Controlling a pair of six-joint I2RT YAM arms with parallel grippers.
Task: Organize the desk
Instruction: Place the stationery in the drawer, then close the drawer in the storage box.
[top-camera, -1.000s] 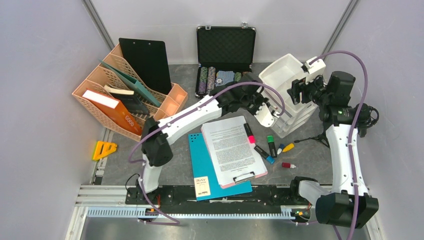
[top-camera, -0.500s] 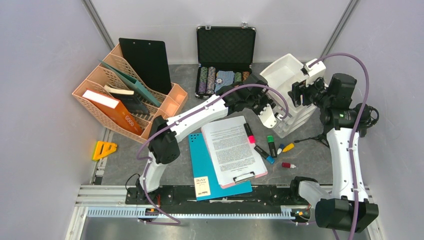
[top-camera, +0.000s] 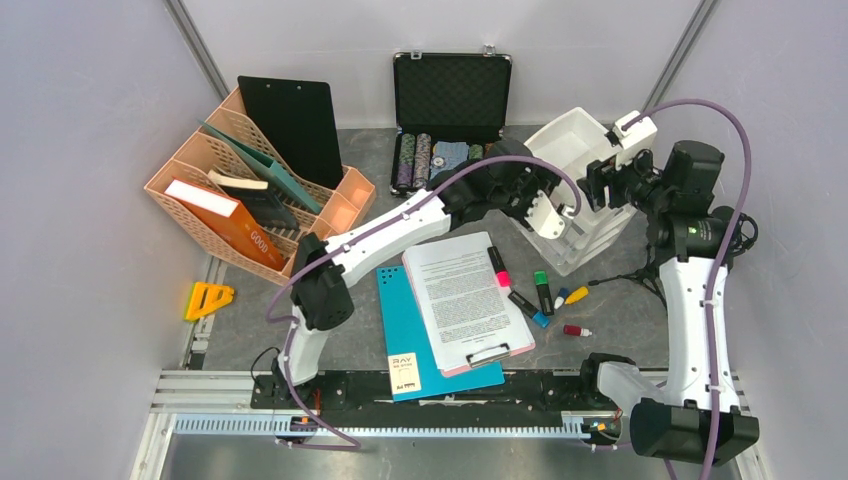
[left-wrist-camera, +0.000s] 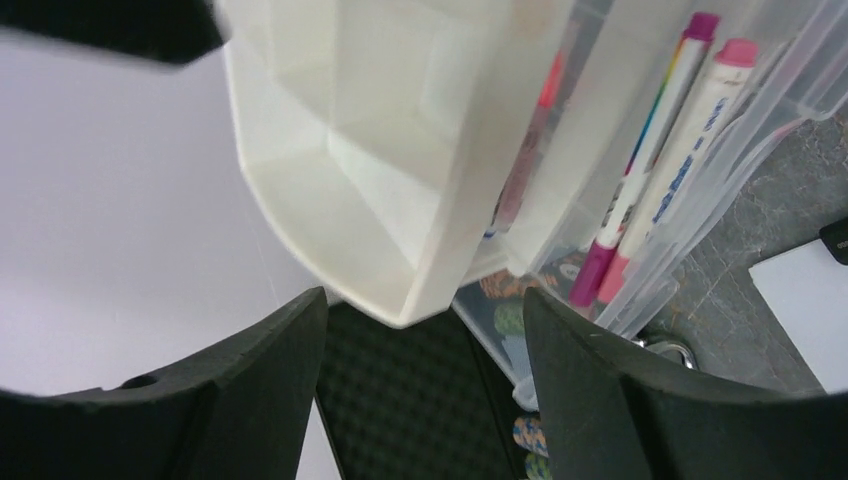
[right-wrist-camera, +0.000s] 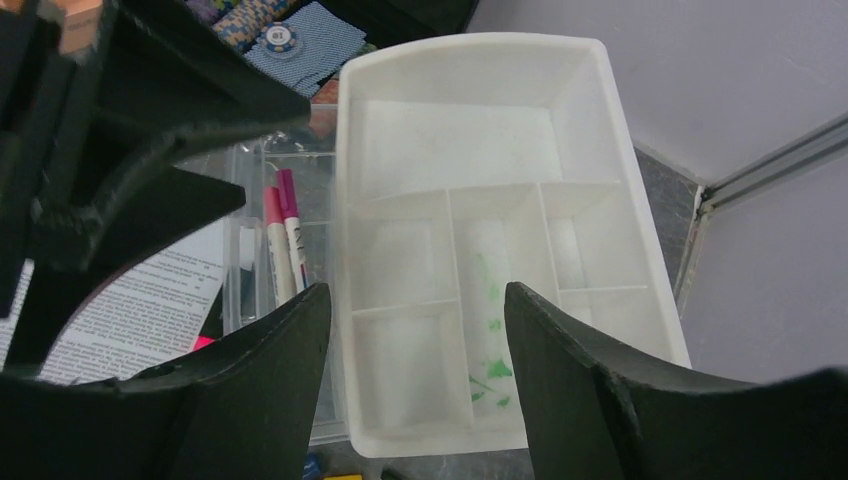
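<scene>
Fingers of the left gripper (left-wrist-camera: 420, 305) are spread about one corner of a white divided tray (right-wrist-camera: 470, 200), and the right gripper (right-wrist-camera: 418, 300) is held open just above it, seemingly so that it can be steadied atop the clear drawers (top-camera: 585, 245) set beneath it on the desk (top-camera: 620, 310).

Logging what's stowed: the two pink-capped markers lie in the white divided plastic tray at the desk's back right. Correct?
No. The right wrist view shows the white divided plastic tray empty; the two pink-capped markers lie in the clear plastic drawer under it.
</scene>
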